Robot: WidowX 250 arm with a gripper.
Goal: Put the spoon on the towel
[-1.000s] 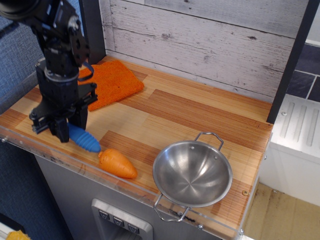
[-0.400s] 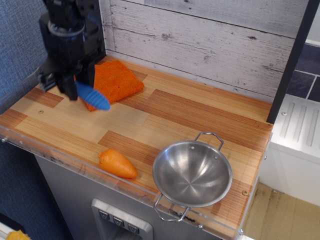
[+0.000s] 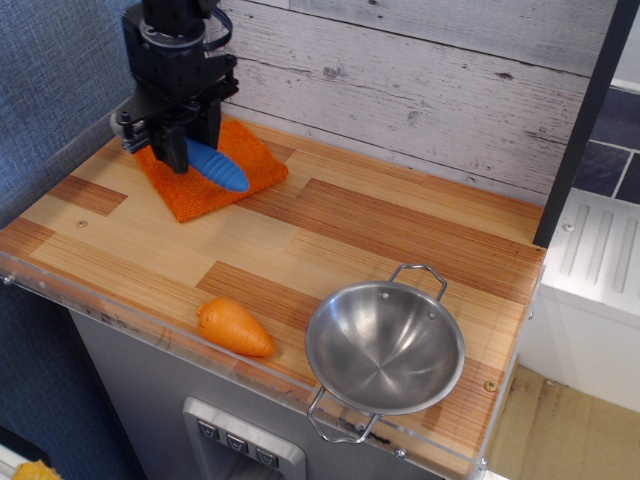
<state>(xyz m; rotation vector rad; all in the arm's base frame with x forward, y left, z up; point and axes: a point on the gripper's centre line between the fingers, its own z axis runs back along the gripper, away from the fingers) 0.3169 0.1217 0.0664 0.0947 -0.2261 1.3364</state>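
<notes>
The black gripper (image 3: pixel 172 152) is shut on the spoon (image 3: pixel 218 166). Only the spoon's thick blue ribbed handle shows, sticking out to the right of the fingers; its metal bowl is hidden behind the gripper. The gripper holds the spoon over the orange fuzzy towel (image 3: pixel 210 170), which lies at the back left of the wooden counter against the wall. I cannot tell whether the spoon touches the towel.
An orange toy carrot (image 3: pixel 235 328) lies near the counter's front edge. A steel two-handled bowl (image 3: pixel 385 346) stands at the front right. A white plank wall runs along the back and a dark post (image 3: pixel 585 120) stands at the right.
The gripper lifted the spoon from the front left of the counter, beside the carrot, and carried it back and to the right, over the towel.
</notes>
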